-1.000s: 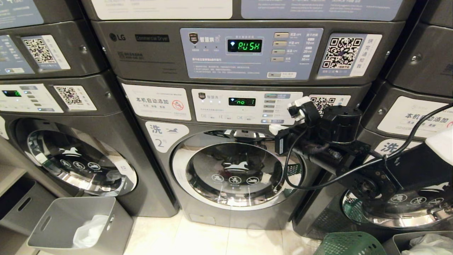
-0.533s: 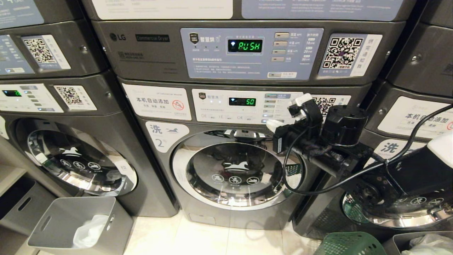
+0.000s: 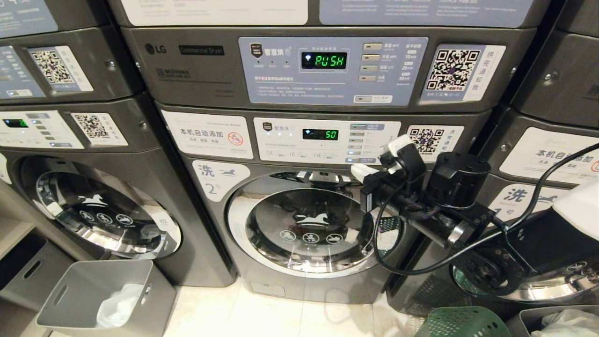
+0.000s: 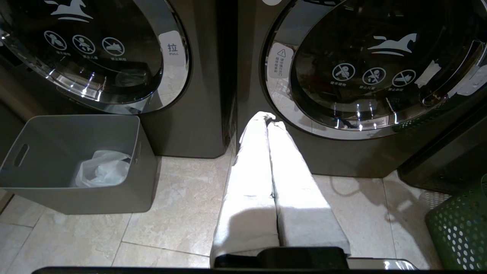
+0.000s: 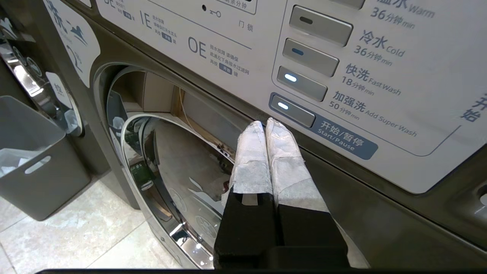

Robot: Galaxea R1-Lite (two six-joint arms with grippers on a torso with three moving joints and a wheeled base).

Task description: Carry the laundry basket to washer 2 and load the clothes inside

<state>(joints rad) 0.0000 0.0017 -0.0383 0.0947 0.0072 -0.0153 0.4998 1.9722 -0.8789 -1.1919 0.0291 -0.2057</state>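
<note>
The right tool [image 5: 265,123], fingers pressed together, sits just below washer 2's [image 3: 262,262] start button [image 5: 292,110].

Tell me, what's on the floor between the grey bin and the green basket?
Only bare tile floor lies between the grey bin and the laundry basket; the shut left gripper hangs above it in the left wrist view.

1. The left gripper [image 4: 268,120], its white-wrapped fingers pressed together, hangs above the tiled floor [image 4: 179,213].
2. A grey bin [image 4: 76,190] holds a white bag [image 4: 101,173].
3. The laundry basket [image 4: 460,224] stands at the frame's edge.
</note>
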